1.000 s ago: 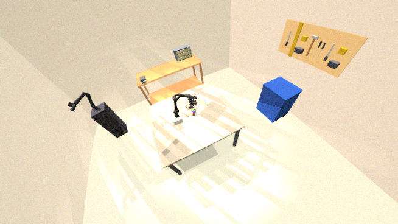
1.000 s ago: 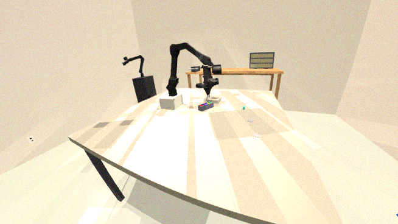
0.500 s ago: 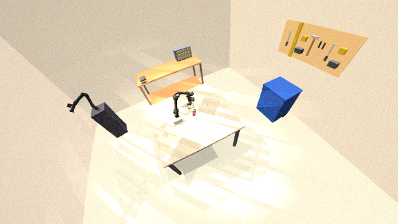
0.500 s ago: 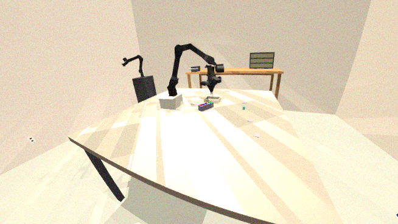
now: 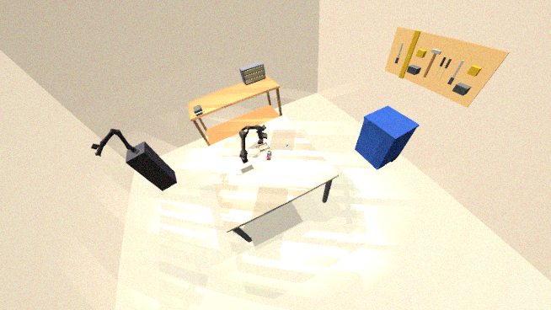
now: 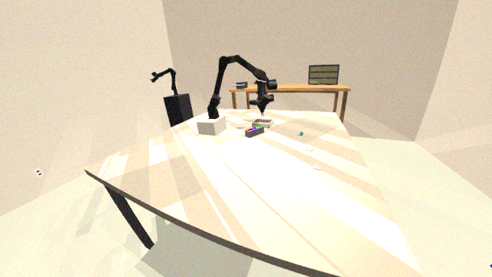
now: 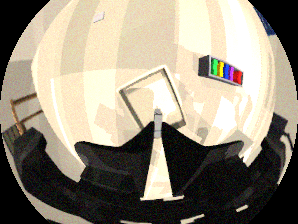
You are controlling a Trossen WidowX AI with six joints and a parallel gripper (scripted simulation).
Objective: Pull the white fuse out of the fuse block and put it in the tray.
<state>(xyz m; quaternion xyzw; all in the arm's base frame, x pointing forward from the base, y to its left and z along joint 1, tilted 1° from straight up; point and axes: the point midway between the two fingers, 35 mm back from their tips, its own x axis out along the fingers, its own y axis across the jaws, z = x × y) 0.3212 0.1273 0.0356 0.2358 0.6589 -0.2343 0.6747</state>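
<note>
White fuse (image 7: 157, 119) sits upright, pinched in the nearly closed hand (image 7: 157, 129), hanging directly above the tray (image 7: 152, 99) at frame centre, fuse block (image 7: 221, 70) off upper right.

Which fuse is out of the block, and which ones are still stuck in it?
The white fuse is out: the gripper holds it above the tray. The coloured fuses still sit in their row in the fuse block, off to the side.

My arm (image 6: 229, 69) rises steep from base, elbow high, forearm sloping down and forward. Wrist bent, hand (image 6: 262, 111) pointing straight down, held off table. Fingers nearly together, clamped on white fuse (image 7: 157, 120) at tips.
</note>
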